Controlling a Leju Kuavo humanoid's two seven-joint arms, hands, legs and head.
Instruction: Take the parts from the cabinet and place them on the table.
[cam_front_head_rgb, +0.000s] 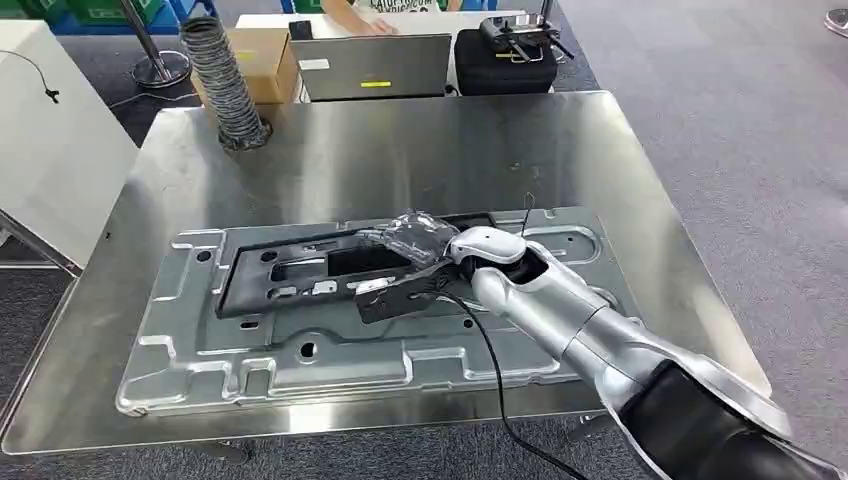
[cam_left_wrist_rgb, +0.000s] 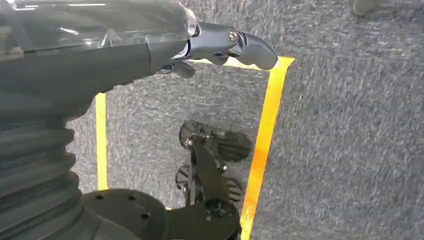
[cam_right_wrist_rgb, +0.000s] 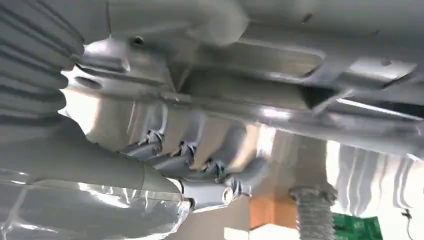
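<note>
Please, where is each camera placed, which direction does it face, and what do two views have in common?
Head view: high on the body, facing down at the steel table; right arm and right robot hand on the black part.
Left wrist view: faces carpet; left robot hand hanging.
Right wrist view: close under the pressed panel.
Shared: ribbed hose.

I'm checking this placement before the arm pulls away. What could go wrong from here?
The right robot hand rests on the black frame part lying on the stamped metal panel, so withdrawing might drag the part askew. The black cable trailing across the panel could snag on its raised edges. The panel's near edge sits close to the table edge.
</note>
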